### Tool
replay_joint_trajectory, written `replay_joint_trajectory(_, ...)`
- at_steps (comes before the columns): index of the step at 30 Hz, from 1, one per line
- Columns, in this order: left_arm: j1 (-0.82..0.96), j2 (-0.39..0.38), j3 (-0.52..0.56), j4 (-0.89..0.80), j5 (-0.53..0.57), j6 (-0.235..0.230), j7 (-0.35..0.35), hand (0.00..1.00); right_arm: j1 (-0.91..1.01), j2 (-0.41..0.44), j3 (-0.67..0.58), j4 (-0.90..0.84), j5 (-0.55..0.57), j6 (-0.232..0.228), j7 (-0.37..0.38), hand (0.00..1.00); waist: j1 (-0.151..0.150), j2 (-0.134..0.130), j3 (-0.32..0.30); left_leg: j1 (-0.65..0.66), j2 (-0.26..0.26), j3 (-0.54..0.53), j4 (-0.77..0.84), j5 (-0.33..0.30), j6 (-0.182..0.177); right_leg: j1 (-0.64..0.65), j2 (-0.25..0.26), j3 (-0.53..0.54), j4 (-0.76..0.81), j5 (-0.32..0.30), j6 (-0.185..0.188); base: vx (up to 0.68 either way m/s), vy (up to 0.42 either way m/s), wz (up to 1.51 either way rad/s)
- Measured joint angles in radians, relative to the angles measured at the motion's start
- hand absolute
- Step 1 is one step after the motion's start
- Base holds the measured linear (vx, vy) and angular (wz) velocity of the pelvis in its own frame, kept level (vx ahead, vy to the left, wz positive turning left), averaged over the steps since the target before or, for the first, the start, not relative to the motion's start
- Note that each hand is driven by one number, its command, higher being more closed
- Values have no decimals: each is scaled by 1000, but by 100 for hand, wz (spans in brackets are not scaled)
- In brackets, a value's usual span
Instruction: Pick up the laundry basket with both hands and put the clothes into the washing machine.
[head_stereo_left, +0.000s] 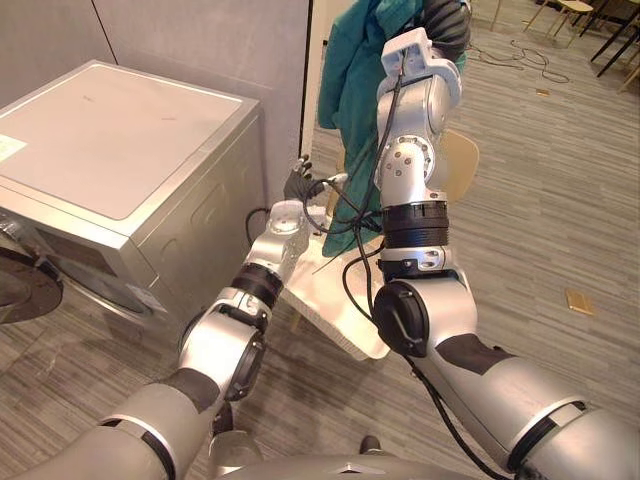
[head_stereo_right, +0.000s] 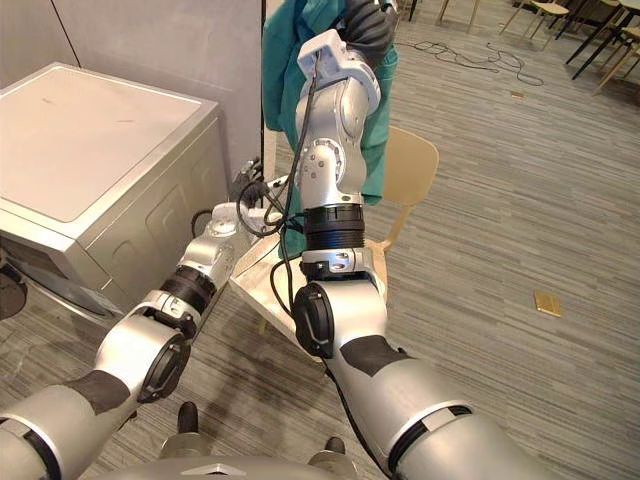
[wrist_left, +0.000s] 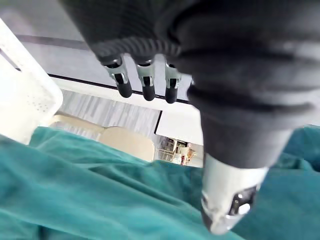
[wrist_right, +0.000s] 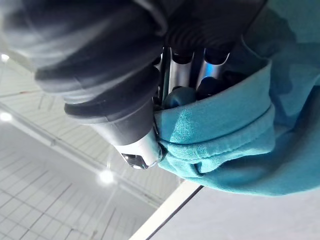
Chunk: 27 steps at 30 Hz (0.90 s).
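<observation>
"Teal cloth garment (head_stereo_left: 347, 85), where is it?"
"Hanging high at the far side, pinched between the curled fingers and thumb of the right hand (wrist_right: 131, 116)."
"And the left hand (wrist_left: 145, 84)?"
"Low, fingers relaxed and holding nothing, just beside the white plastic laundry basket (head_stereo_left: 335, 315); more teal cloth lies under it."
"The machine?"
"Silver-grey washing machine (head_stereo_left: 120, 150), left of the basket."

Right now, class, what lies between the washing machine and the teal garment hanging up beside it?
The robot's left hand, its fingers straight, lies between the washing machine and the teal garment. The left eye view shows this most plainly.
</observation>
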<state>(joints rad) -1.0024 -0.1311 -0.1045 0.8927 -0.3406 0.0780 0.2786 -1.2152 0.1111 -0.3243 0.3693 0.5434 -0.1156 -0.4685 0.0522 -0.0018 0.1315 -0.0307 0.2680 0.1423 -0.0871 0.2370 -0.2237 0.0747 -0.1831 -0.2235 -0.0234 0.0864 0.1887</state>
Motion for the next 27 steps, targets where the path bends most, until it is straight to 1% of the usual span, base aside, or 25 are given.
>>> replay_joint_trajectory(3, -28, -5, -50, 0, -12, -1, 1, 0, 15, -1, 0, 0, -1, 0, 0, 100, -9, 0, 0, -3, 0, 0, 0, 1, 1, -5, 0, 2, 1, 0, 0, -1, -5, -3)
replay_joint_trajectory(5, -28, -6, -102, 0, -18, -1, 0, 0, 31, -1, 1, 0, -1, 0, 0, 100, -26, 0, 0, -3, 0, 1, 0, 1, 1, -6, 0, 3, 0, 0, 0, 0, 0, 0)
replay_joint_trajectory(9, -28, -7, -163, 0, -31, -1, -1, 0, 35, -4, 5, 0, -1, -2, 0, 100, -48, 0, 0, -2, 1, 4, 0, 1, 1, -7, 0, 5, 0, 0, 0, 0, 0, 0)
replay_joint_trajectory(11, -28, -7, -190, 0, -31, -1, -1, 0, 35, -4, 7, 0, -2, -11, 0, 100, -54, 0, 0, -1, 1, 7, 0, 0, 0, -9, 0, 6, 0, 1, 0, -30, -2, -4)
replay_joint_trajectory(16, -28, -8, -262, 0, -32, -1, -2, 0, 47, -6, 31, -1, -2, -12, 0, 100, -53, 0, 0, -2, 1, 21, 0, 0, 1, -21, -3, 17, -2, 2, 2, -24, -3, -8)
replay_joint_trajectory(20, -28, -8, -342, -3, -49, -1, -11, 0, 78, -5, 49, -7, -2, -12, 0, 100, -60, 0, 0, -3, 1, 22, 0, -1, 1, -22, -4, 17, -2, 3, 3, -3, -1, -1)
replay_joint_trajectory(22, -28, -8, -365, -9, -52, -1, -22, 0, 81, -6, 49, -10, -3, -12, 0, 100, -65, 0, 0, -3, 1, 23, 0, -1, 1, -23, -5, 17, -2, 3, 4, 0, 0, 0)
replay_joint_trajectory(23, -28, -9, -384, -22, -52, -1, -23, 0, 93, -5, 52, -34, -3, -12, 0, 100, -65, 0, 0, -3, 1, 24, 0, -2, 0, -24, -5, 18, -2, 3, 4, 0, 0, 0)
replay_joint_trajectory(27, -28, -9, -398, -78, -90, -1, -22, 0, 132, -9, 105, -97, -34, -13, 0, 100, -75, 0, 0, -3, 0, 30, 0, -4, 1, -29, -6, 23, -2, 4, 5, -4, -5, -5)
